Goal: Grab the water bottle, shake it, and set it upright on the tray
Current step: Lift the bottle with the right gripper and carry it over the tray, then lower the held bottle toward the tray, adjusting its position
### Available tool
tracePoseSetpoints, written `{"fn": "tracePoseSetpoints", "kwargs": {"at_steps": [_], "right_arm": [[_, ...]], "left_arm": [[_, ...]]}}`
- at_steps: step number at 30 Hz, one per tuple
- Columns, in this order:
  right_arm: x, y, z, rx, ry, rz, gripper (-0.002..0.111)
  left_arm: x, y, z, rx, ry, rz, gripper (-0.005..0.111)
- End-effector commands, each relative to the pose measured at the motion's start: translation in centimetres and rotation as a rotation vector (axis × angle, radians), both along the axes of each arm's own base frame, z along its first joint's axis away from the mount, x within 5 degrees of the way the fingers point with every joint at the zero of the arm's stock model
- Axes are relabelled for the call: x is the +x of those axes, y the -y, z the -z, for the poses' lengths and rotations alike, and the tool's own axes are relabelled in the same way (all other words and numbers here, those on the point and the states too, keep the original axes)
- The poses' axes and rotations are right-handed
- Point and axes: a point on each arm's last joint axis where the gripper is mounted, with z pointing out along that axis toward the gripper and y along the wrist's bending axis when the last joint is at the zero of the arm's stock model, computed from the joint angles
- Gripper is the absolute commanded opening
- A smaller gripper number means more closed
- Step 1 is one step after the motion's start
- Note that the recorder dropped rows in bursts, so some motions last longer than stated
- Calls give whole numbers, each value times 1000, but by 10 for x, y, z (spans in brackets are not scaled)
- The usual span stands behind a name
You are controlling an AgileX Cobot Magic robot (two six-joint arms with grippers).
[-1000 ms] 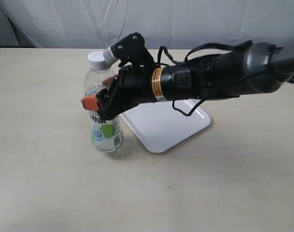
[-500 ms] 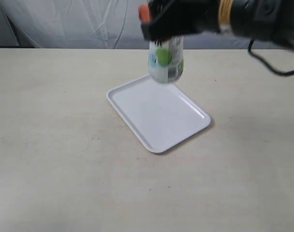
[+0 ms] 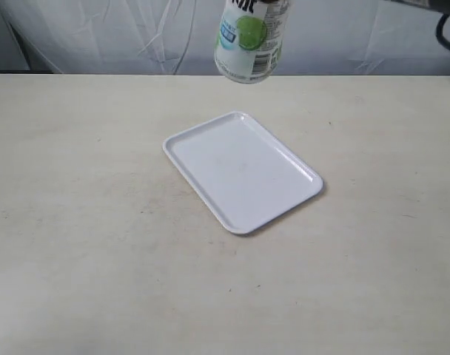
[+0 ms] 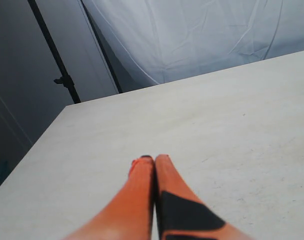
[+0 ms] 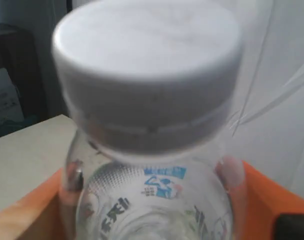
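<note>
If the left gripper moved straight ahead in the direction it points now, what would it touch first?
Probably the table: the left gripper, fingers together, points low across bare tabletop, with no object in its line. If it clears the far edge, the white curtain comes next; depth is unclear.

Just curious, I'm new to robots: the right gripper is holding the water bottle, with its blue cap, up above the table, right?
Not quite: the water bottle has a white cap, not blue, as the right wrist view shows. The right gripper does hold it up above the table.
</note>
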Motion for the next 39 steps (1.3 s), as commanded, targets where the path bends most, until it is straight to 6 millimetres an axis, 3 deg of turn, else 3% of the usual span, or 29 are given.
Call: {"fn": "tracePoseSetpoints", "kwargs": {"at_steps": [1,4,7,10,11,13,14,16,17,19,20,21,25,28,31,33,36,39], "right_arm": [[12,-10,56,-121,-131,5,-1],[22,-20,103,-212,-248,9,-1],[22,-22,104,-195,-263,-7,-1],[11,-18,62,-84,-160,-58,-1],[0,-9,24,2,-68,-74,-1],[-14,4,-9,53,39,-77,-1],[-14,6,-10,47,41,-64,-1],[-5,2,20,-20,-41,-27,-1],[4,-5,58,-110,-134,-13,-1],[15,-12,101,-218,-241,18,-1],[17,-15,111,-223,-277,16,-1],[15,-17,110,-190,-287,-11,-1],[-17,-45,79,176,-243,-500,-1],[-2,-39,91,105,-299,-309,-1],[21,-17,102,-109,-344,63,-1],[28,-5,104,-256,-356,189,-1],[28,-9,96,-198,-341,161,-1],[14,-30,83,4,-335,6,-1]], "left_arm": [[0,0,1,-3,1,-2,0],[0,0,1,-3,1,-2,0],[0,0,1,-3,1,-2,0],[0,0,1,-3,1,-2,0],[0,0,1,-3,1,-2,0],[0,0,1,-3,1,-2,0],[0,0,1,-3,1,-2,0],[0,0,1,-3,1,-2,0],[0,0,1,-3,1,-2,0],[0,0,1,-3,1,-2,0],[0,0,1,-3,1,-2,0],[0,0,1,-3,1,-2,0],[0,0,1,-3,1,-2,0],[0,0,1,-3,1,-2,0],[0,0,1,-3,1,-2,0],[0,0,1,-3,1,-2,0],[0,0,1,-3,1,-2,0],[0,0,1,-3,1,-2,0]]}}
